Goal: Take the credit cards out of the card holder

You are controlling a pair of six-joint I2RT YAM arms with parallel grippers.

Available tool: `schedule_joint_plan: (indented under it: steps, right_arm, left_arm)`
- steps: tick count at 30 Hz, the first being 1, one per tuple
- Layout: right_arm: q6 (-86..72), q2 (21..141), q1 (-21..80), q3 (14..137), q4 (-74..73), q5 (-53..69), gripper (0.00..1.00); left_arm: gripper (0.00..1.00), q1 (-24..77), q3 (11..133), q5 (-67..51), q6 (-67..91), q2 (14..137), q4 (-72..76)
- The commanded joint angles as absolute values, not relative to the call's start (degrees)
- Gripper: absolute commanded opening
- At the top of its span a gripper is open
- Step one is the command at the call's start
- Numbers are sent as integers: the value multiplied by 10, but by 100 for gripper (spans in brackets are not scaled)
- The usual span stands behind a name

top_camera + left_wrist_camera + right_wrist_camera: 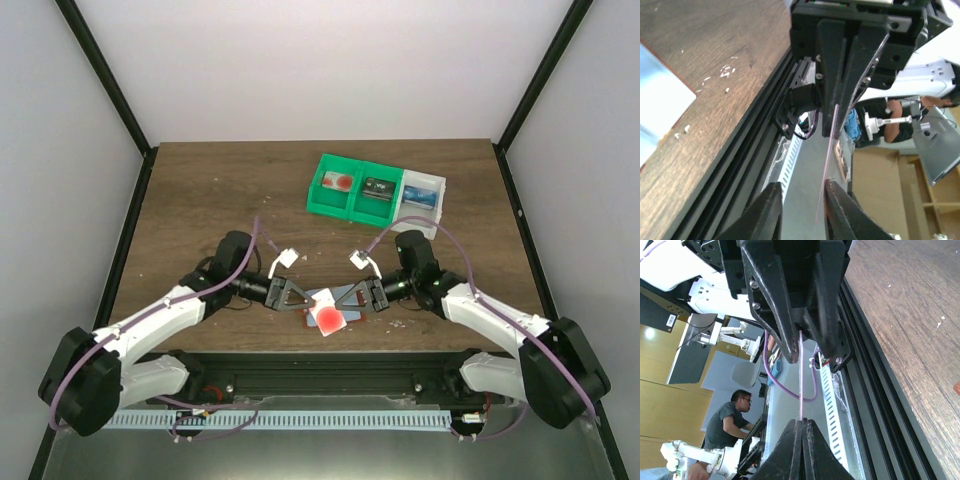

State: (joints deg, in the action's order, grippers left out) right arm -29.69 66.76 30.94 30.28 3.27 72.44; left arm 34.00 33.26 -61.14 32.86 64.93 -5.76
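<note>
Top external view shows both arms meeting low in the centre of the frame, just above the near edge of the bench (200,200). Between them hangs the white card (328,318), its red round mark facing up. It is lifted over the card holder (354,317), which lies on the wood with a strip of reddish-brown leather and pale blue lining showing on either side of the card.

The right tool (801,426) is closed on the card. In the right wrist view its two fingers meet at the bottom centre, and the card runs away from them as a thin edge-on line. The left tool (802,189) is open. In the left wrist view its fingers stand apart at the bottom of the frame. The card's pinkish edge passes between them, close against the finger (842,215) on the frame's right and clear of the other.

I judge this to be a hand-over or a steadying hold. The card is kept flat and level, so each tool can reach an opposite edge without bending it.

One card is out of the holder. I cannot tell whether the blue card sits inside, since the white card covers the middle of the holder. Green bins (345,190) and a white bin (422,195) stand at the upper right of the bench, well apart from the tools.
</note>
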Motion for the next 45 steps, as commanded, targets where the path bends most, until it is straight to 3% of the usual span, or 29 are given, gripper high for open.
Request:
schedule_joint_plan:
  steps: [1,3,8,15,23,35,45]
  right_arm:
    - [-307,669,311,310,48,735,1]
    - [-314,665,311,309,51,727,0]
    - [-356,646,311,302,71,667,7]
    - [-512,610,311,249,185,526,34]
    - [-666,529,312,175,299,365,48]
    - [-715,517,348,168,322,261,64]
    - [-717,575,385,222,338,237,65]
  left_arm:
    - [15,337,328,-649,344,649,-3]
    - [0,337,329,-649,347,649,1]
    - [0,337,328,-628,374,646,13]
    - [0,335,327,-528,422,593,24]
    - [0,329,325,-407,513,589,69]
    - [0,325,284,-280,632,553,172]
    - [0,325,234,-157,725,502,257]
